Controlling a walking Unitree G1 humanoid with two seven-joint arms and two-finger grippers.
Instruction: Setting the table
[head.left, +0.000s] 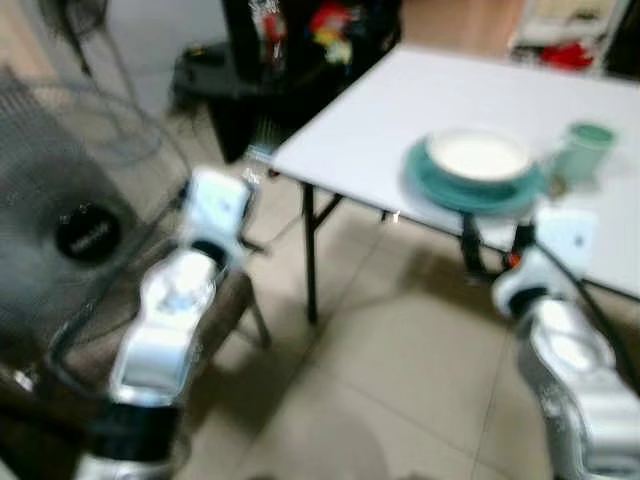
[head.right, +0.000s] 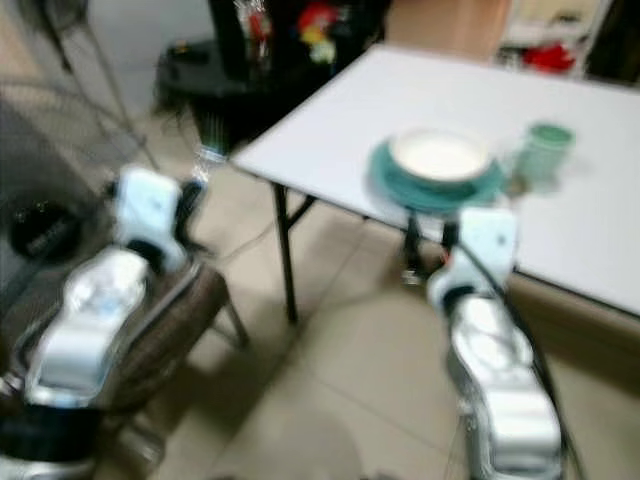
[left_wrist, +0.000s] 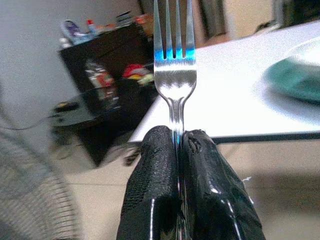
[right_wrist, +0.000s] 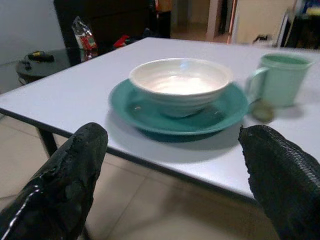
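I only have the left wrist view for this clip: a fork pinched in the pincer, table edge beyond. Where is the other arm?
Observer: The right pincer is open, just short of the table's near edge, facing the place setting.
Operator: What's set there?
Observer: A white bowl sits on a teal plate.
Operator: Anything beside it?
Observer: A pale green mug stands by the plate, with a small round object I can't identify.
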